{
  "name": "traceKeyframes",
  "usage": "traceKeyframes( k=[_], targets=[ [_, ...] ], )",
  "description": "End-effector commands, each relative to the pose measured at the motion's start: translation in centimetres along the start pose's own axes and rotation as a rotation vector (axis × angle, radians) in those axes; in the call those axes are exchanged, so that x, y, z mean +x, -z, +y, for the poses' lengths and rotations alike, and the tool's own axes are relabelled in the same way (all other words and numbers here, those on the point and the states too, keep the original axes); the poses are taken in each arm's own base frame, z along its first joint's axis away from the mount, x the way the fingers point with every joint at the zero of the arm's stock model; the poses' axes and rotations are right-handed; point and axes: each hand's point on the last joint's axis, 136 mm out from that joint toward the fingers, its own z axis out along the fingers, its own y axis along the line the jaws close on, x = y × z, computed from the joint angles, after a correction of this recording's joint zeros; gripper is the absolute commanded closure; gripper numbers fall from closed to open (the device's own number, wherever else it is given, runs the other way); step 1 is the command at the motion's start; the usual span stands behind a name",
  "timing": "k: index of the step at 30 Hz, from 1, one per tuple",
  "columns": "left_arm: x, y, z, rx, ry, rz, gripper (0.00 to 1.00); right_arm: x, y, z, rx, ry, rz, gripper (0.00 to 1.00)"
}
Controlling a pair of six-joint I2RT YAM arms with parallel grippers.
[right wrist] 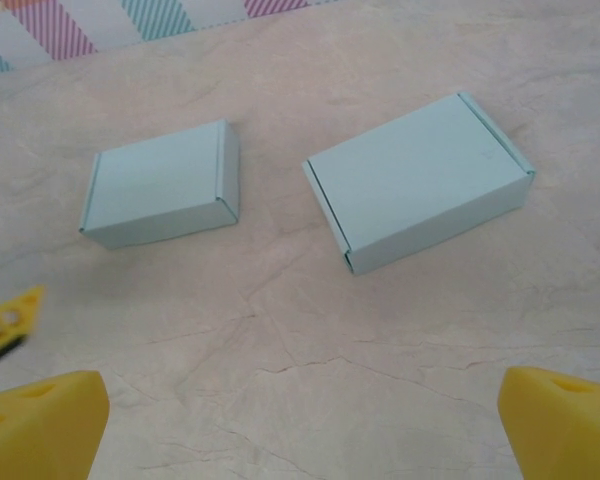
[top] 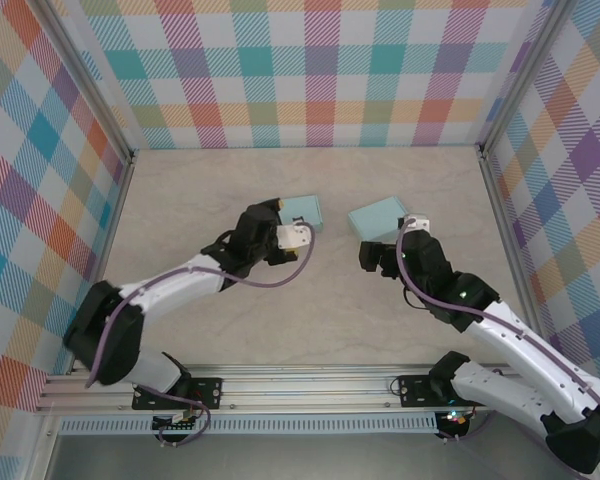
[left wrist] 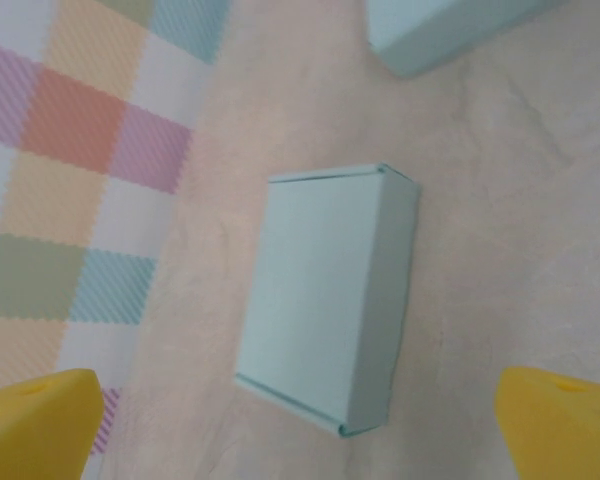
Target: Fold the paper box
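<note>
Two pale teal paper boxes lie shut and flat on the table. The left box (top: 306, 208) (left wrist: 325, 295) (right wrist: 160, 185) is partly under my left gripper (top: 280, 218) (left wrist: 300, 442). That gripper hovers open well above the box's near end, with its yellow fingertips (left wrist: 40, 420) wide on either side and nothing between them. The right box (top: 378, 217) (right wrist: 420, 180) (left wrist: 440, 30) lies just beyond my right gripper (top: 380, 258) (right wrist: 300, 432). This gripper is open over bare table on the near side of the box and touches nothing.
The beige marbled table (top: 310, 320) is closed in by checked walls (top: 320, 70) at the back and both sides. A metal rail (top: 310, 385) runs along the near edge. The boxes lie about a hand's width apart.
</note>
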Motion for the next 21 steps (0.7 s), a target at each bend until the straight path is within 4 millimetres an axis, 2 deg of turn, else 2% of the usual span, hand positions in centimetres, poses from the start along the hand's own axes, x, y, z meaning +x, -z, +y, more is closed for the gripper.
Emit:
traceKeyframes(
  k=[1,4,6,14,17,21],
  targets=[
    [0.6,3.2,2.4,-0.144,0.205,-0.009,0.00,-0.3,-0.9,-1.5,0.077,-0.003,-0.027,0.00],
    [2.3,6.4,4.7,-0.293,0.408,-0.001,0.00,-0.6,-2.1,-2.5,0.126,-0.008,-0.036,0.00],
    [4.4,8.3,5.8,-0.388,0.574,0.020,0.00,-1.0,-2.9,-3.6,0.169,-0.007,-0.047,0.00],
    [13.3,12.6,7.0,-0.718,0.953,0.078,0.00,-2.8,-4.7,-7.5,0.282,0.052,-0.157,0.00],
    [16.3,12.9,6.8,-0.790,1.032,0.114,0.00,-3.2,-5.3,-9.2,0.330,0.078,-0.190,0.00],
    [19.6,11.8,5.4,-0.787,1.104,0.116,0.00,-3.1,-6.6,-10.5,0.344,0.133,-0.252,0.00]
  ],
)
